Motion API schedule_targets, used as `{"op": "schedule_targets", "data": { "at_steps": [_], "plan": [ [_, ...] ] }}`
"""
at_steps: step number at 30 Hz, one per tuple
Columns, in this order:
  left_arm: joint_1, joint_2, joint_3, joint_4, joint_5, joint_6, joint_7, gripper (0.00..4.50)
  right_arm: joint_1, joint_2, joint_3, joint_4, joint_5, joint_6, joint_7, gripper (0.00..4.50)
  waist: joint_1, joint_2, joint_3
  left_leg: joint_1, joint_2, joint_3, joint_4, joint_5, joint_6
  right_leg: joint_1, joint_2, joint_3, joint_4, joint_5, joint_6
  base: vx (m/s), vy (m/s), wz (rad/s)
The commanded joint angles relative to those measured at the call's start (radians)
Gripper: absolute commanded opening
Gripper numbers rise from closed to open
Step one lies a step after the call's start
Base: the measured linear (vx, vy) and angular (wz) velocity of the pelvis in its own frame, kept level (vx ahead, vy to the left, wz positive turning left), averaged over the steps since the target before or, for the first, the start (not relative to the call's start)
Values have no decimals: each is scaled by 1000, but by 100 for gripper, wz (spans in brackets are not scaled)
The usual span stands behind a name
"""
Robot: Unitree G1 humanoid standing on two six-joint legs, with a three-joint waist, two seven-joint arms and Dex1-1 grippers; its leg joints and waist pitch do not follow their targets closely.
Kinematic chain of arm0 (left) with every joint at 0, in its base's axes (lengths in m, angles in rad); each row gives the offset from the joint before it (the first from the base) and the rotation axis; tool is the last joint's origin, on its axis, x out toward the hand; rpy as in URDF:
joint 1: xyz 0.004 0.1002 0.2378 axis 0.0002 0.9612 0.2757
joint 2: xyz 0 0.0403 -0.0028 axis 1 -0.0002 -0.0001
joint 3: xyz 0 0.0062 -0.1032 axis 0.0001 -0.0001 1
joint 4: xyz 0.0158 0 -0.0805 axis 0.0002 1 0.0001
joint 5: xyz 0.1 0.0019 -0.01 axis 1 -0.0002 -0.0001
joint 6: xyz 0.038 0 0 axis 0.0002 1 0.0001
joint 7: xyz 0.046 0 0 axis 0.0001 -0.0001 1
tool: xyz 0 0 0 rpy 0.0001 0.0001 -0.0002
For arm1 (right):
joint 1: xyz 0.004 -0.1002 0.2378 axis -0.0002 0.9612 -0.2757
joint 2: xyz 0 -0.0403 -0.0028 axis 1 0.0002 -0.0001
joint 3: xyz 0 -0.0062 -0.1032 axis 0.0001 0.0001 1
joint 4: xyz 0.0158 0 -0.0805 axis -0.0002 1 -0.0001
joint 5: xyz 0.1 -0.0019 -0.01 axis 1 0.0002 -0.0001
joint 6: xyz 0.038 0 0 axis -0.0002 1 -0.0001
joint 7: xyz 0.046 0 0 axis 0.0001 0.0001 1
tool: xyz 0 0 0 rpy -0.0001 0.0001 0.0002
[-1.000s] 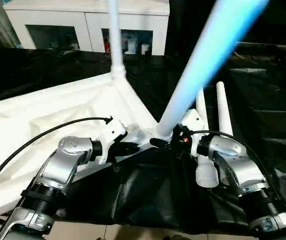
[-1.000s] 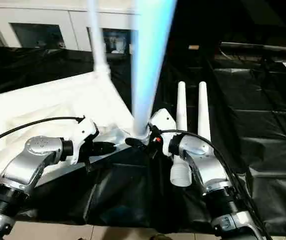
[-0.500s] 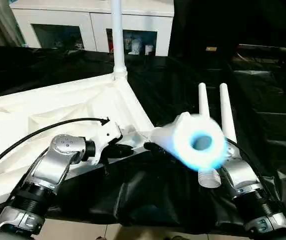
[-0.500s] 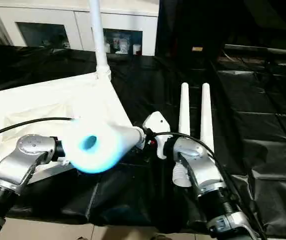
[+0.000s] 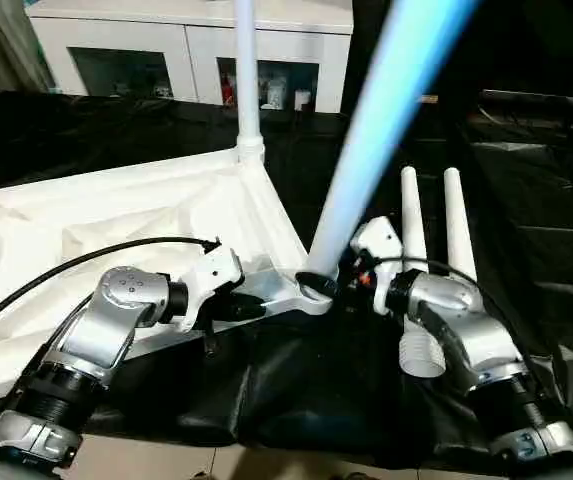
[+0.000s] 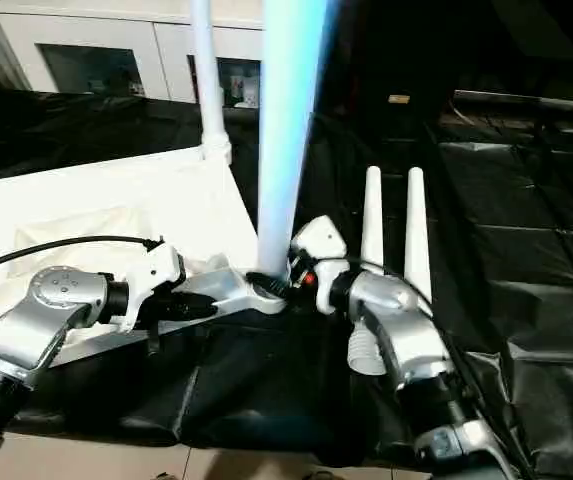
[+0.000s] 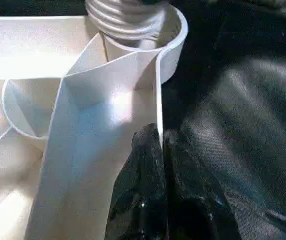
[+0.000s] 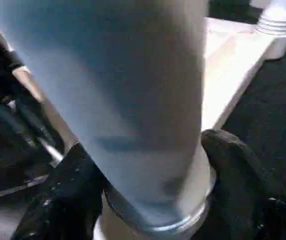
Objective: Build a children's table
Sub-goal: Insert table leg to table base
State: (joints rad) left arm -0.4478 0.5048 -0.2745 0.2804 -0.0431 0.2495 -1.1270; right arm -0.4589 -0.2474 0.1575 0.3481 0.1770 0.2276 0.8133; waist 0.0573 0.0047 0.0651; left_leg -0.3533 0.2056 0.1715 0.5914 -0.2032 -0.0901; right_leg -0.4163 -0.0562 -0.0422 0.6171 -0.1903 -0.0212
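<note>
Tabletop, white and upside down, lies on black sheeting in the head views, its ribbed underside facing up. One leg stands upright in the far corner socket, in front of a white cabinet. A second leg rises tilted from the near corner socket, its foot seated there. The right gripper reaches in at that foot. The left gripper sits on the table's near edge, just beside the same corner. Two spare legs lie side by side on the sheeting beyond the right forearm, tips pointing away.

Left wrist view — the black fingers are pinched together on the thin upright wall of the tabletop's rim, one finger each side. Ahead is the corner socket with the threaded end of a leg in it.

Right wrist view — the two black fingers stand either side of the leg's base, spread to its width and close against it; whether they press it I cannot tell.
</note>
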Motion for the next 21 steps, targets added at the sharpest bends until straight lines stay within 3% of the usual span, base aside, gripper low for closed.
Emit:
{"op": "schedule_targets", "data": {
  "at_steps": [1,6,21],
  "plan": [
    [-26,23,-16,5,27,-45,-25,0,-10,-6,-13,20,14,70,4,272,2,0,-68,-1,13,2,-60,-63,56,70,-62,43,-50,24,-258,0,0,0],
    [-34,13,-1,9,7,-37,-21,0,-18,-14,-5,29,12,90,18,262,2,0,-66,0,14,3,-61,-75,46,70,-63,43,-51,-1,-251,0,0,0],
    [-78,-5,-11,99,43,-70,39,0,-37,0,-81,-42,161,268,57,260,6,-3,-63,-1,13,2,-63,-95,31,68,-65,44,-61,-81,-228,0,0,0]
  ]
}}
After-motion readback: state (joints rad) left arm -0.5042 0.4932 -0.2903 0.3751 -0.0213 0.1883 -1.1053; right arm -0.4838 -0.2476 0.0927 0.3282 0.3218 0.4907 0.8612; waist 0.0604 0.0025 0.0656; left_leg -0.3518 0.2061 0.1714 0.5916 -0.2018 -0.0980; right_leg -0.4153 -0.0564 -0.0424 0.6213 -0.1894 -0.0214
